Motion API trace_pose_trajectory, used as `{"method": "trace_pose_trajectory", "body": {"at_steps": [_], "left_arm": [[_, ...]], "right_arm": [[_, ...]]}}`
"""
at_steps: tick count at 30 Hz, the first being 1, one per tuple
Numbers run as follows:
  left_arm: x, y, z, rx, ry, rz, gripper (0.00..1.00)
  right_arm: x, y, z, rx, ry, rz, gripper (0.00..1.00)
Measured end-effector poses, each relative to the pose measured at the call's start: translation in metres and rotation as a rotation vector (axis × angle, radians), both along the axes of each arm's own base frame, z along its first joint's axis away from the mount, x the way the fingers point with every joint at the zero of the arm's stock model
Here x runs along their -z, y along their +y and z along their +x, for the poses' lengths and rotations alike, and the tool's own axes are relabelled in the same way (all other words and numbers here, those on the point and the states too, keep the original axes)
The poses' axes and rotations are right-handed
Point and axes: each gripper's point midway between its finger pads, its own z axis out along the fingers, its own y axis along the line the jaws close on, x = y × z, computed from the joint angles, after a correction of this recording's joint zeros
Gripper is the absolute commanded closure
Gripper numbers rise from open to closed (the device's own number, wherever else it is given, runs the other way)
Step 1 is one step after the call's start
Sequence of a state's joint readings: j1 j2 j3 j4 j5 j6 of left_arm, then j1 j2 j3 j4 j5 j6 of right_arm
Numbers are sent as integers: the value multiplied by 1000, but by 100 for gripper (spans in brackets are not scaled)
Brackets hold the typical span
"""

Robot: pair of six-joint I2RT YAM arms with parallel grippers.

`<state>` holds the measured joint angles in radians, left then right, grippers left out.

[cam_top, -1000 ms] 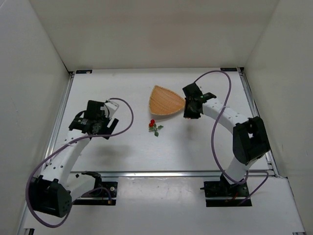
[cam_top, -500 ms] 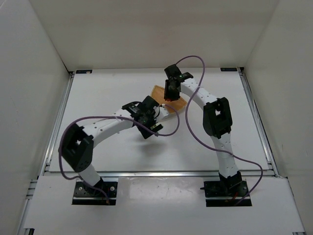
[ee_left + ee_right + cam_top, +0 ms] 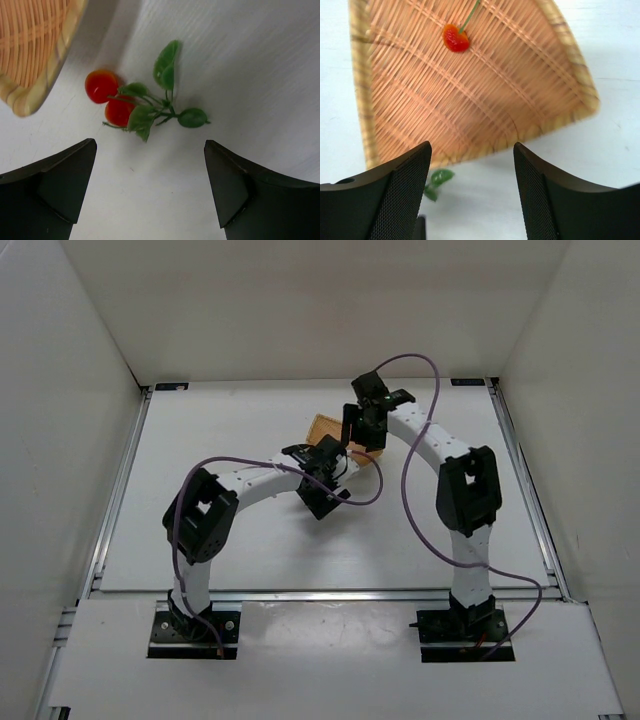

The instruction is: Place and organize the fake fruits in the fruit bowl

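Left arm: the left gripper (image 3: 150, 145) hangs low over the table (image 3: 260, 55), jaws apart, nothing between them. The leafy cherry cluster (image 3: 120, 107) lies flat on the table just ahead of the fingertips, with two red balls side by side and four green leaves spread away from them. Bare table lies open on the leaf side. On the other side, a rounded corner of the fruit bowl (image 3: 30, 75) sits near the outer ball, with a narrow strip of table between.

Right arm: the right gripper (image 3: 472, 147) hovers above the woven bowl floor, jaws apart and holding nothing. The single cherry (image 3: 455, 39) rests inside the bowl, toward the far part, its thin stem running out of view. The bowl floor around it is open up to the paler rim
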<state>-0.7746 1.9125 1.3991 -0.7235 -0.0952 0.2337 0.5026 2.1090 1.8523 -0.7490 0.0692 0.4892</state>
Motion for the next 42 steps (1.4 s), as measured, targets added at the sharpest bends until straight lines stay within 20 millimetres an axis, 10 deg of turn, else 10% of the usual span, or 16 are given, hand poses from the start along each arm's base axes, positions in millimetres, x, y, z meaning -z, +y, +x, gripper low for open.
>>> {"method": "trace_pose_trajectory", "body": {"at_steps": [12,42], "left_arm": [[29,-14,2,-8,66,-9,30],[20,-22,0,23,48,-24,90]], "right_arm": [[-34,-58,-11,112,-74,6,29],[-30,-70,-28,140,-78,1,32]]}}
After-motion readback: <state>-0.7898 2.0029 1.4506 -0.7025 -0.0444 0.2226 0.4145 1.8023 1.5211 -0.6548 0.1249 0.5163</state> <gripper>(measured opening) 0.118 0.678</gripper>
